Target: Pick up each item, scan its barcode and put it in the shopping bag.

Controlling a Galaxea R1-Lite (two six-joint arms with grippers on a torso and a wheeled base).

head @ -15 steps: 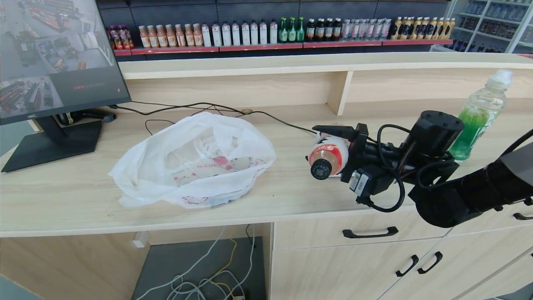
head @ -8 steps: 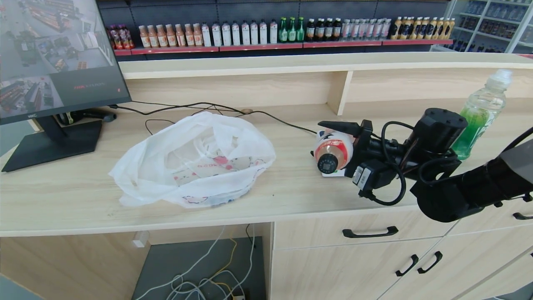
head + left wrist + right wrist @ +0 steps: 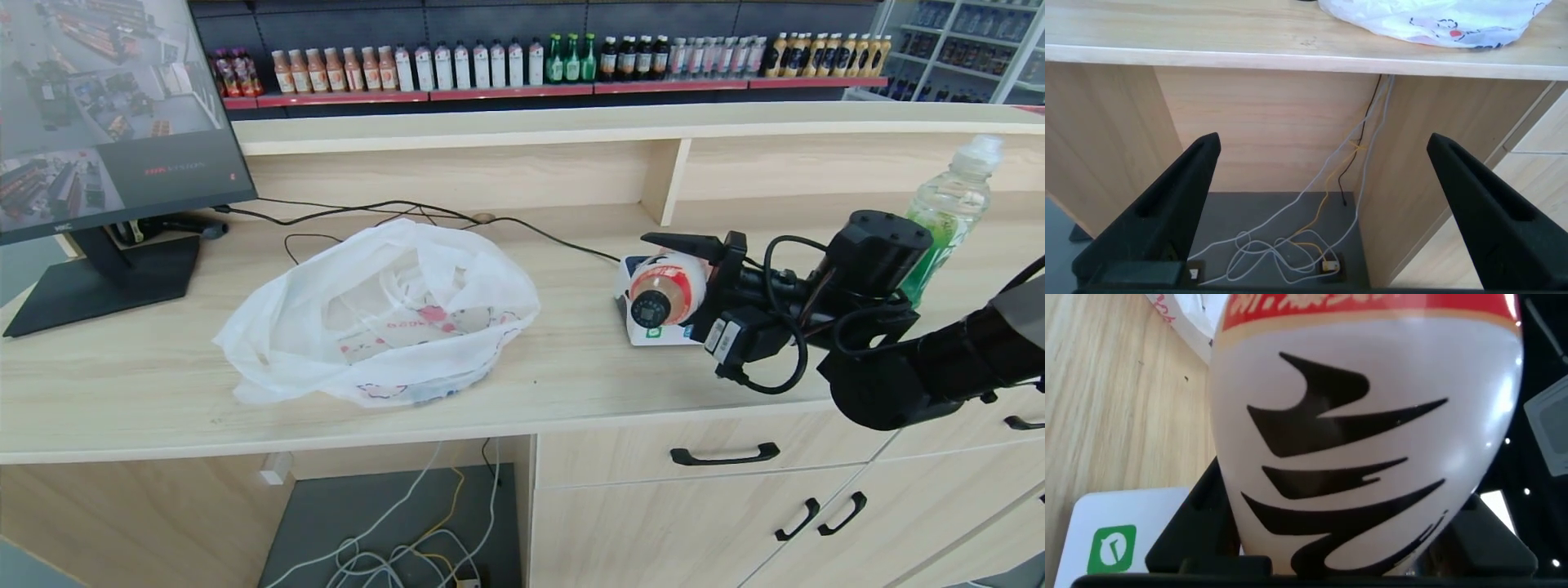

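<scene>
right claw pinching rounded plastic bottle, sideways, dark cap toward crinkly white bag | over flat white box on woodgrain desk | left claw spread, in front of desk edge

**Hidden or cut off**

The bottle covers part of the scanner — the right arm hides the base of the green bottle. The monitor runs off the edge; the contents of the bag can't be made out.
</scene>
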